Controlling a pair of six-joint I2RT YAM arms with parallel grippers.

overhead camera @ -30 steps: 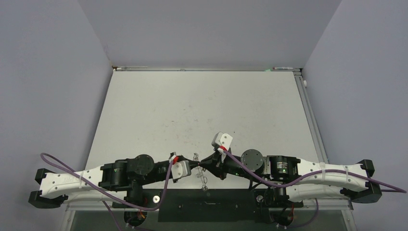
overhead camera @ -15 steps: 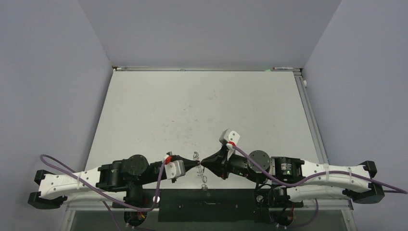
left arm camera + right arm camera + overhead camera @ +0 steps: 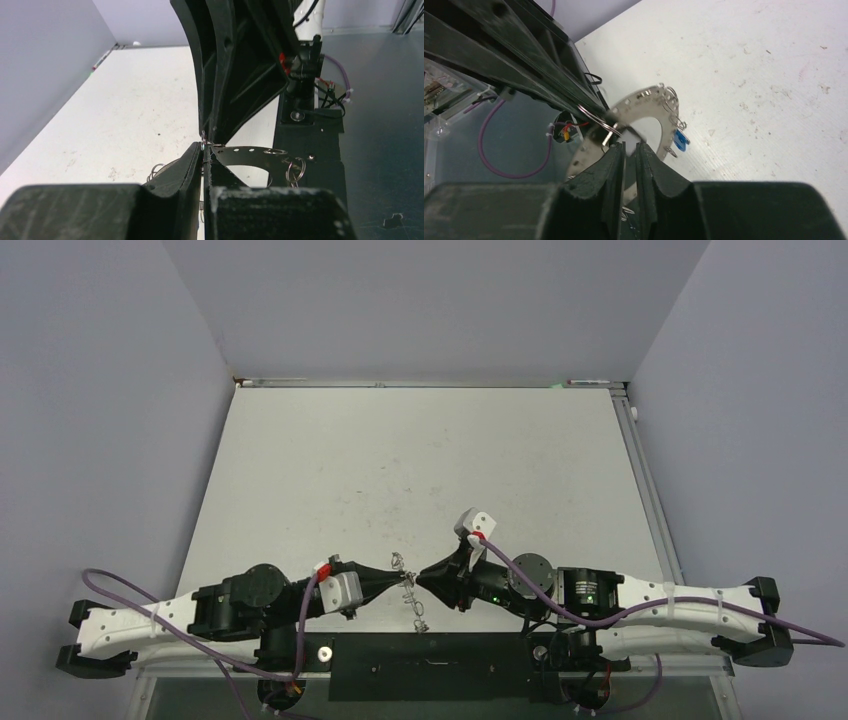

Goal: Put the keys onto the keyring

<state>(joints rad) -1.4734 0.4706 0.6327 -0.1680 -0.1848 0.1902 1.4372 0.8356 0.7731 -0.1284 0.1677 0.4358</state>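
Item: keyring [image 3: 415,602], flat grey metal, rim holes carrying small wire loops. It was held clear of the table [image 3: 420,460], at its near edge, between the two hands, and showed edge-on in the top view.

Left hand [image 3: 398,577]: pointed rightward, fingers drawn almost together with only a thin slit between them, and nipped the keyring [image 3: 245,152] at its rim, where a wire loop sat.

Right hand [image 3: 420,581]: pointed leftward, tip close to the left hand's tip. Its fingers [image 3: 616,150] were nearly closed and held nothing.

Blue key [image 3: 680,140]: hung by its small silver loop from the ring's rim, on the table side.

Dark key: could not be made out.
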